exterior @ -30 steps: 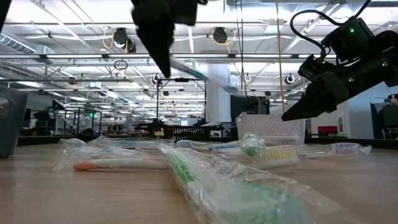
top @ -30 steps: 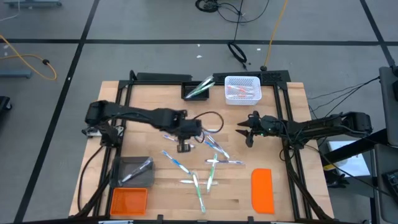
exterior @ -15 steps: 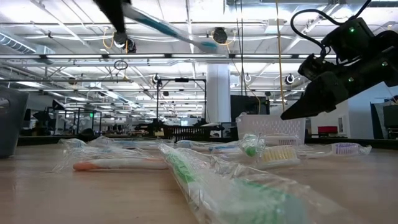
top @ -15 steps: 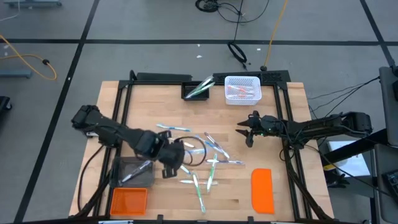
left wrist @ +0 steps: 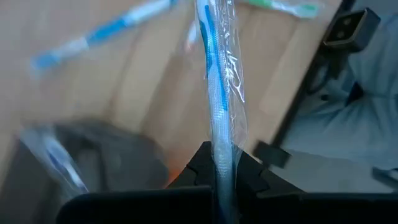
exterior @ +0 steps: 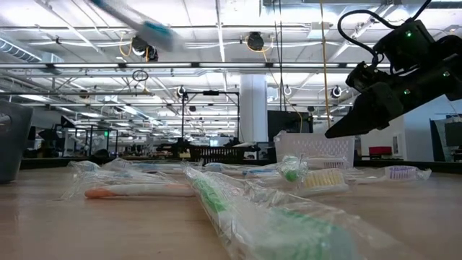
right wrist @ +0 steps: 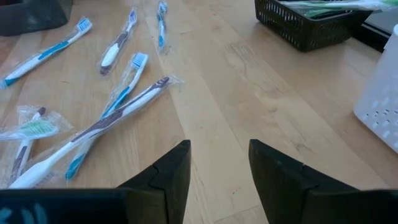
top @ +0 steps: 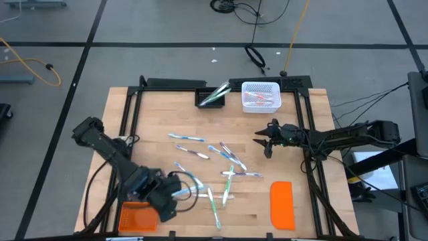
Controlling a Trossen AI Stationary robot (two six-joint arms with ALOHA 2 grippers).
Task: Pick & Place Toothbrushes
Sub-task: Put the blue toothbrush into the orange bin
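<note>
My left gripper (top: 170, 199) hangs near the table's near left corner, over the grey bin (top: 137, 182) and the orange bin (top: 134, 217). It is shut on a plastic-wrapped blue and white toothbrush (left wrist: 216, 93), which also shows in the high view (top: 186, 193). Several more toothbrushes (top: 227, 175) lie flat on the wood in the middle of the table. My right gripper (top: 262, 144) hovers open and empty right of them, as its wrist view (right wrist: 219, 165) shows. My left gripper pinches the wrapped toothbrush near one end (left wrist: 220, 163) between its two fingers. The brush lies along the fingers and sticks out ahead of them. It is lifted clear of the table. The fingers hide which end they hold.
A black basket (top: 212, 97) and a white basket (top: 259, 96) with toothbrushes stand at the far edge. A flat orange lid (top: 282, 204) lies at the near right. A black frame (top: 304, 120) runs around the tabletop.
My left gripper has swung from the middle of the table toward the near left corner, carrying the blue toothbrush lifted clear, and now hangs over the grey and orange bins. My right gripper has kept still.
</note>
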